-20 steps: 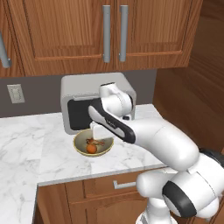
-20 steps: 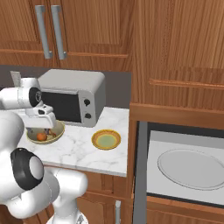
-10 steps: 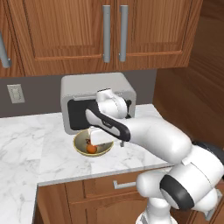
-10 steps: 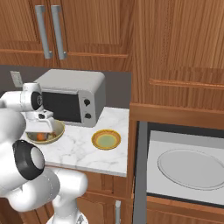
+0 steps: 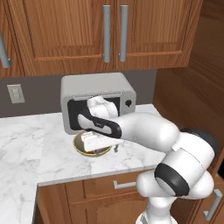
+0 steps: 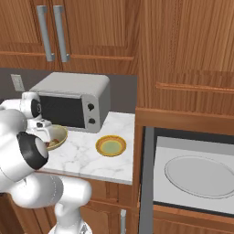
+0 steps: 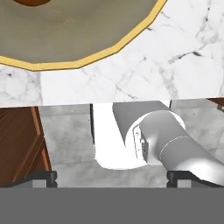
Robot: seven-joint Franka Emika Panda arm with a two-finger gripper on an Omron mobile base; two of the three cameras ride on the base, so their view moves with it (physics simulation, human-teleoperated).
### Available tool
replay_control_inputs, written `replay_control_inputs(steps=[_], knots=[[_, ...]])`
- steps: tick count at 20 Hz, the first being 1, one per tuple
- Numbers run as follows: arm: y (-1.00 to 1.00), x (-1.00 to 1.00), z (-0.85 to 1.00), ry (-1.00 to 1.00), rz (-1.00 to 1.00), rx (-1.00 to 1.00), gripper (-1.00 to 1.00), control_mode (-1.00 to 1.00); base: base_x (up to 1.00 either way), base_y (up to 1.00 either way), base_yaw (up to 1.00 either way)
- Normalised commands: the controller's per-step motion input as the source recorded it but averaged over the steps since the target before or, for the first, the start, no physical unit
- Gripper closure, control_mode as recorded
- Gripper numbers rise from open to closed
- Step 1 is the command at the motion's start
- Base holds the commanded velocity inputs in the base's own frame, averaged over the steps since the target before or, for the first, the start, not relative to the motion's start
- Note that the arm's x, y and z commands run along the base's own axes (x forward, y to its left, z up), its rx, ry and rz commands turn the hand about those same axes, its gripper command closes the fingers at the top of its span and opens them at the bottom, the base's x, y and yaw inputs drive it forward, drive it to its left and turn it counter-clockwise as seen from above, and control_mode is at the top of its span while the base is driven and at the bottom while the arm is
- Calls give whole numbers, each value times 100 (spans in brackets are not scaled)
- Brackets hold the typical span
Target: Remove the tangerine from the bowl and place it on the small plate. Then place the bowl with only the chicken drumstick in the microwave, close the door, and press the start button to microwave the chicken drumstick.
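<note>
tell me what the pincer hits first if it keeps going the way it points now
Most likely the counter: the open pincer hangs low over the bowl, pointing down. The hand view shows the bowl's inside and yellow rim only at the top, with the marble and its front edge ahead, so depth is unclear; probably the marble near that edge.

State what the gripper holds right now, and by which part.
Nothing. The two-finger gripper stands open over the shallow olive-tan bowl, its dark fingertips apart with nothing between them.

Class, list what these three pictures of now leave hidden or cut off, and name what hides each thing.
1. Contents of the bowl: left base view, hidden by the hand.
2. Chicken drumstick: hand view, cut off by the top edge.
3. Gripper: right base view, fingertips hidden behind the arm's own white body.
4. Bowl: hand view, cut by the top edge.
</note>
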Motion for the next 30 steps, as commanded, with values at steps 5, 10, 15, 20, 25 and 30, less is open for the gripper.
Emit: replay_control_inputs(steps=[5,10,15,20,25,30], knots=[[10,2,-32,0,0,0,-100,-100,0,0,0],[13,24,3,0,0,0,-100,-100,0,0,0],[4,47,11,-8,0,2,-100,-100,0,0,0],[7,59,0,-13,0,7,-100,-100,0,0,0],[34,57,-1,-9,0,4,-100,-100,0,0,0],[17,11,-30,-11,0,0,-100,-100,0,0,0]])
